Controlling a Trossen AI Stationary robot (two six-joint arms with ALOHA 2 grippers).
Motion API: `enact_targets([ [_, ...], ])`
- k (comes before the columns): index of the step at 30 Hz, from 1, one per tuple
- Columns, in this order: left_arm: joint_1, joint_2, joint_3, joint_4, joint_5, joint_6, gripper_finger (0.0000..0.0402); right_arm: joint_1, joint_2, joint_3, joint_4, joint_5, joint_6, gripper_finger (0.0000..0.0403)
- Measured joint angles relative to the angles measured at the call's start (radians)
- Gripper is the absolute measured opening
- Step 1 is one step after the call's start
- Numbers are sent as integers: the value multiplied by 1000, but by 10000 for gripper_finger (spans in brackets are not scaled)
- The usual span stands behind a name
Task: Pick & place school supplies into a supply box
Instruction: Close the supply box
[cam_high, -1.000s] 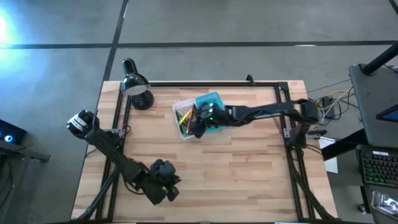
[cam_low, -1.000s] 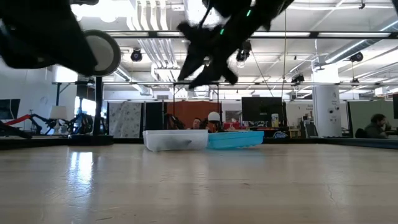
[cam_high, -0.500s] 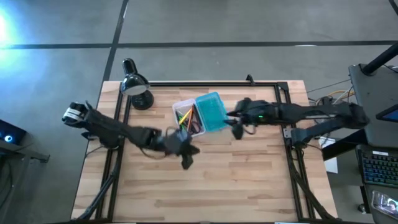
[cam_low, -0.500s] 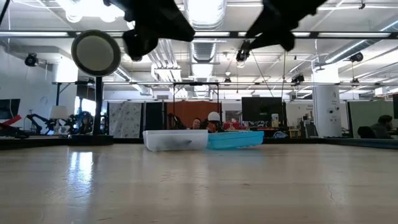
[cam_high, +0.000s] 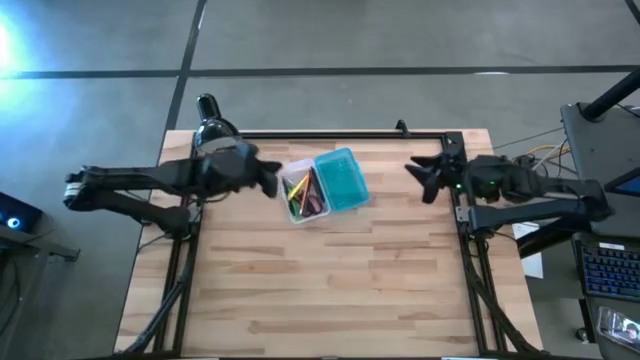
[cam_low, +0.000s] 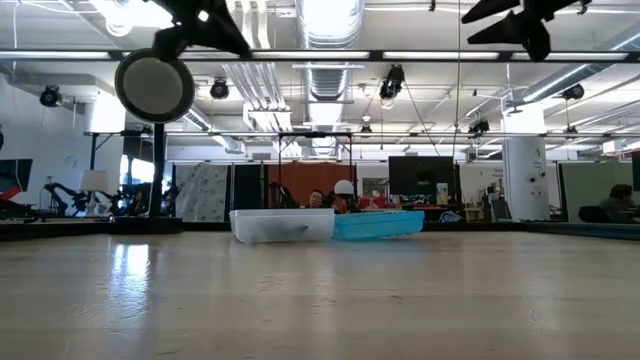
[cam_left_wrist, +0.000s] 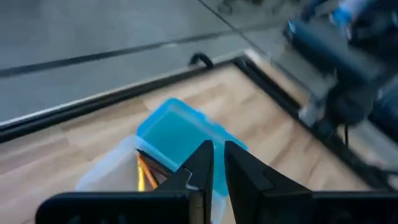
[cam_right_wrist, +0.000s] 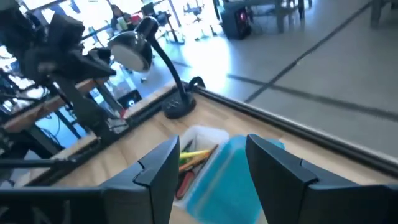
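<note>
supplies (cam_high: 302, 194) already in the supply box (cam_high: 321, 186), upper centre; lid unfolded. left gripper (cam_high: 270, 177) nearly closed, right gripper (cam_high: 420, 176) spread, both empty.

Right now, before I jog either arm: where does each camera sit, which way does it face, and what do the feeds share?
High view: above the table, looking straight down; both arms show, left gripper beside the supply box, right gripper near the table's right edge.
Low view: table-top height, looking level at the box and room; arms overhead.
Left wrist view: past its nearly closed fingers at the box.
Right wrist view: past its spread fingers toward box and desk lamp.
All four views share the box.
</note>
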Motion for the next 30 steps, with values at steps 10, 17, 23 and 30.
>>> enact_targets([
  [10, -7, -87, 0, -79, -54, -42, 23, -4, -41, -127, -27, -16, 63, 168],
  [17, 10, -92, 0, -87, -100, -171, 23, -3, -58, -168, -93, -34, 243, 168],
  [23, 10, -137, -14, -39, 153, 0, 23, -7, -138, -235, 116, -234, 43, 168],
  [30, 21, -261, -254, 326, 235, 80, 23, -8, -294, -404, 333, -315, -3, 165],
])
